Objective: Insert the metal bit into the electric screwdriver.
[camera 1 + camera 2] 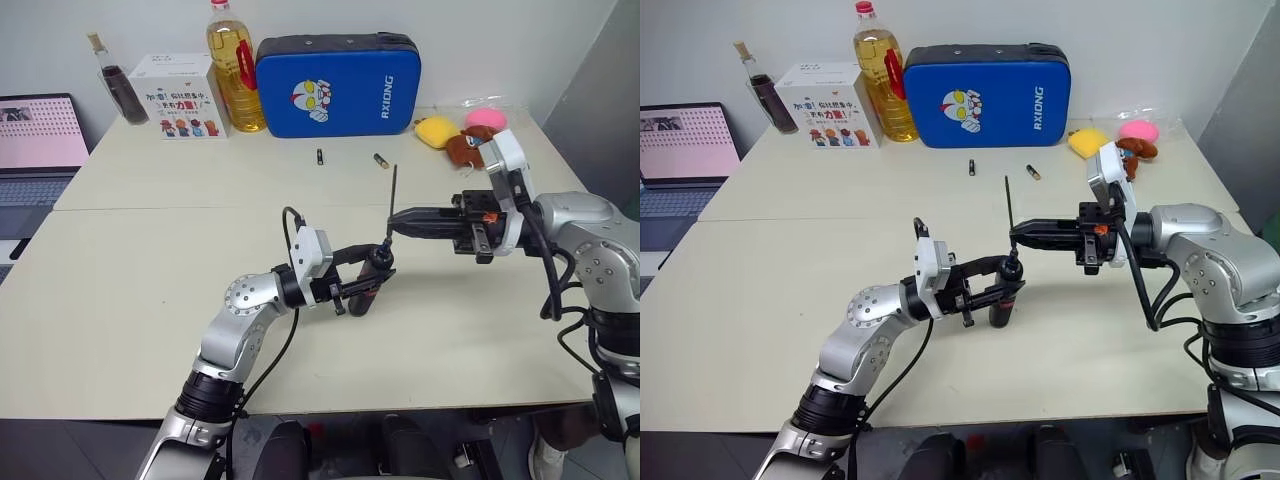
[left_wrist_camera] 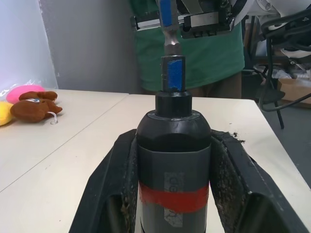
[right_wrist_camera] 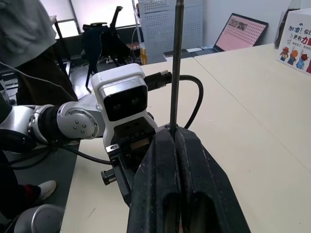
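Bit poised at the screwdriver's nose, not clearly seated

The left end effector (image 1: 368, 281) was clamped on the screwdriver (image 2: 173, 160), holding it upright above the bench (image 1: 150, 300) with its nose up and the red band between the fingers (image 2: 109, 184). The right end effector (image 1: 392, 226) was shut on the bit (image 1: 393, 192), pinching it low on its shaft so the rod stood vertical directly over the nose. In the left wrist view the bit's lower end met the blue-marked collet, though whether it had entered could not be told. Grasping and alignment looked done; what seemed left was pressing the bit down until it seated, then releasing. Two small cylinders (image 1: 320, 156) lay untouched farther back.
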`<act>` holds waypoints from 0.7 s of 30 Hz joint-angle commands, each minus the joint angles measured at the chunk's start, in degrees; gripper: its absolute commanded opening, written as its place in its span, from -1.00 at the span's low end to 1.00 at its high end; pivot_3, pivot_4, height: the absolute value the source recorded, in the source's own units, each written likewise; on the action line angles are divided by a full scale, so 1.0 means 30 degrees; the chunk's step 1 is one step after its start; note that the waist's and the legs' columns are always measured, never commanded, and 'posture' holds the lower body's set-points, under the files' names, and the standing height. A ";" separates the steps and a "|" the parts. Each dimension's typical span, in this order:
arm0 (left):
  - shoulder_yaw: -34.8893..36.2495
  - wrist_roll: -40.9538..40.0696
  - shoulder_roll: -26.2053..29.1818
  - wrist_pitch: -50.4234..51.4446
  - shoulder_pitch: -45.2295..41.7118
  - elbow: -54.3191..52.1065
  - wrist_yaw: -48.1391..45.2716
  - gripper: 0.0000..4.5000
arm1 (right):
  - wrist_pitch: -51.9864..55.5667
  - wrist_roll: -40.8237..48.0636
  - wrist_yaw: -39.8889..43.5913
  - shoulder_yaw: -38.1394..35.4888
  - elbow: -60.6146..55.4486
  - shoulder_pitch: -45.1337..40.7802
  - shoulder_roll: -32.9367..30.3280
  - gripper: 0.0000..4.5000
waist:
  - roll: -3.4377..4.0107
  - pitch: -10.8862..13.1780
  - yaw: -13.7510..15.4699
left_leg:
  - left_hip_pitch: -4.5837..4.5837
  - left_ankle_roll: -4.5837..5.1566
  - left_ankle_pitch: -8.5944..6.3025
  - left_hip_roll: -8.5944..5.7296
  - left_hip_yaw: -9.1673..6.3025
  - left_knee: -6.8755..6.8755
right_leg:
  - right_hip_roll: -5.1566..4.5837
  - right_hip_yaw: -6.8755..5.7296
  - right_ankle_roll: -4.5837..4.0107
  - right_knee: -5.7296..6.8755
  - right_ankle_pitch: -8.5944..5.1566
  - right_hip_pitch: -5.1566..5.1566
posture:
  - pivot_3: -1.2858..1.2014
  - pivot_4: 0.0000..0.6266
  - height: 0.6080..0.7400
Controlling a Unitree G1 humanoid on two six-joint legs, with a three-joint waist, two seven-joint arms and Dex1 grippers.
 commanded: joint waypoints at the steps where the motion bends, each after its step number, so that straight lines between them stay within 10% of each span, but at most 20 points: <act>1: 0.0090 -0.0656 -0.0391 -0.0322 -0.0197 -0.1035 0.0021 -0.25 | 0.0237 0.0013 -0.0297 -0.0333 -0.0317 -0.0290 -0.0131 -0.99 | -0.0002 0.0002 0.0000 | 0.0000 0.0000 0.0000 0.0000 0.0000 0.0000 | 0.0000 0.0002 0.0000 0.0000 0.0000 0.0000 | 0.03 -0.52 1.00; 21: 0.0522 -0.0737 -0.0725 -0.0048 -0.0721 -0.0863 0.0982 -0.25 | 0.0941 0.0697 -0.2396 -0.1609 0.0808 -0.1764 0.0691 -0.99 | -0.0004 0.0009 -0.0003 | -0.0021 0.0000 0.0000 0.0000 -0.0006 -0.0004 | 0.0000 0.0007 -0.0001 -0.0009 0.0000 -0.0010 | 0.03 -0.52 1.00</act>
